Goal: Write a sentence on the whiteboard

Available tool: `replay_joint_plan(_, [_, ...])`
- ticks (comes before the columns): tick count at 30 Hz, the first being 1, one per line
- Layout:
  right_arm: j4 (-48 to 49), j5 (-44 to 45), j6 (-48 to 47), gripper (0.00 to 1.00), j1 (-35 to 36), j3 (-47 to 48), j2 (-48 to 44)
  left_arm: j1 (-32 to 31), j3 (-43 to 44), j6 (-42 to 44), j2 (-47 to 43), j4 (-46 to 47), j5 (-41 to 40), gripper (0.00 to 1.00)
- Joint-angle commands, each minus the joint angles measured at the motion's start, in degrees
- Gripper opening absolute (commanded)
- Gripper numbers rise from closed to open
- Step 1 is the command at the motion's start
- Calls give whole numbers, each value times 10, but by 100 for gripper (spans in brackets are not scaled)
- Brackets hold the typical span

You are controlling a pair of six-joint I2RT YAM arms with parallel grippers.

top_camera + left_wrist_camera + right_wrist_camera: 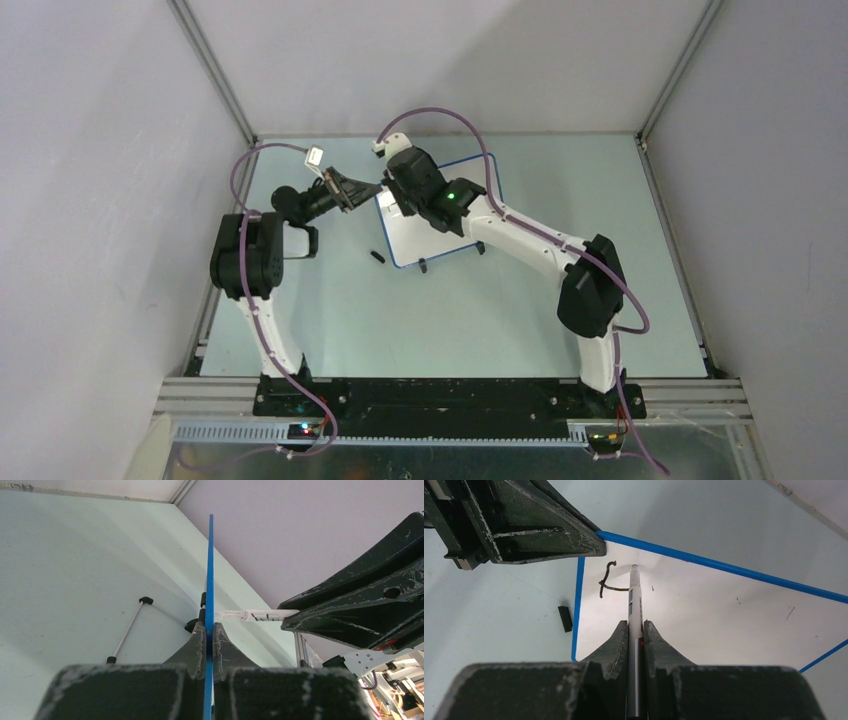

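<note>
The whiteboard (pixel 724 615), glossy white with a blue frame, lies tilted on the table; in the top view (pixel 408 245) my right arm covers most of it. My left gripper (pixel 209 630) is shut on its blue frame edge (pixel 209 570), at the board's far left corner (pixel 362 192). My right gripper (pixel 635 630) is shut on the black-and-white marker (pixel 635 597), whose tip touches the board. Of the sentence only a few thin black strokes (pixel 607 580) show, just left of the tip. The marker (pixel 255 615) also shows in the left wrist view.
A small black pen cap (pixel 565 618) lies on the table just off the board's left edge, also in the top view (pixel 377 258). A thin white rod with black ends (pixel 127 630) lies behind the board. Grey walls enclose the table on three sides.
</note>
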Motion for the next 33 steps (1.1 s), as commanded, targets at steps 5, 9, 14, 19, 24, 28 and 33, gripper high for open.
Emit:
replay_joint_plan(5, [-8,14,-6,0,-4,15,4,1,5,-4,-7,39,14,0])
replay_joint_plan(9, [-7,17,-6,0,-4,1,0,0,6,-4,-7,39,14,0])
replay_joint_plan(14, [-2,16,-5,0,-2,-17,-12,1,4,-4,-7,39,14,0])
replay_joint_plan(19, [0,16,-2,0,0,-31,-18,1,5,-4,-7,39,14,0])
replay_joint_plan(24, [2,17,1,0,1,-47,-25,1,5,-4,-7,39,14,0])
replay_joint_plan(28, [6,16,3,0,3,-63,-32,0,5,-5,-6,40,15,0])
replay_joint_plan(33, [8,16,5,0,6,-75,-39,1,5,-5,-7,40,14,0])
